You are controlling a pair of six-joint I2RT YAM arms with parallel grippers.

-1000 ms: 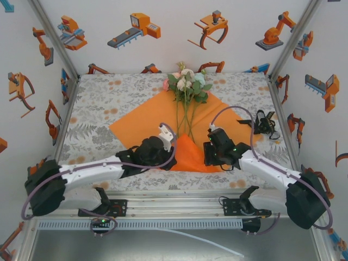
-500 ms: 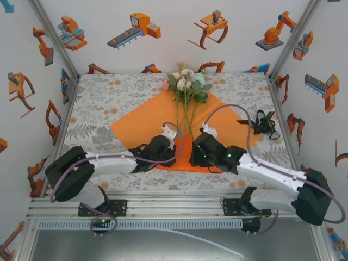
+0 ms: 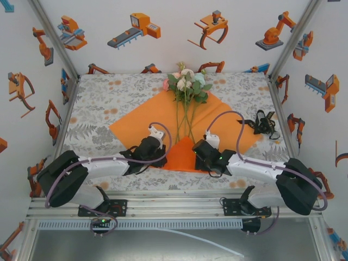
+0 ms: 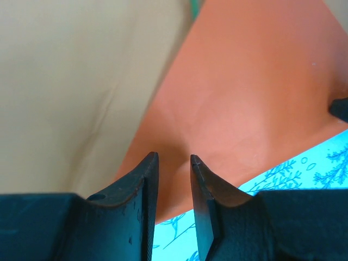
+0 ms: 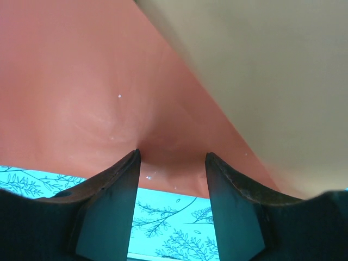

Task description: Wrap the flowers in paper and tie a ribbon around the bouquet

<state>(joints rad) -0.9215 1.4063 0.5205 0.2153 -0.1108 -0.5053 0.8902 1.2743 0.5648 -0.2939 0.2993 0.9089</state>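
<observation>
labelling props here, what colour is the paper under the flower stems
Plain bright orange, no pattern; the paper shows best in the top external view.

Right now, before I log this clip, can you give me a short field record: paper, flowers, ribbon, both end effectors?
paper: orange, spread on the table cover, near corner humped up
flowers: lying on the paper, blooms at its far corner, stems toward the arms
ribbon: black, bunched on the cover beside the paper's right corner
left end effector: open, tips at the raised corner
right end effector: open, tips at the same corner
wrapping: not yet done
</observation>
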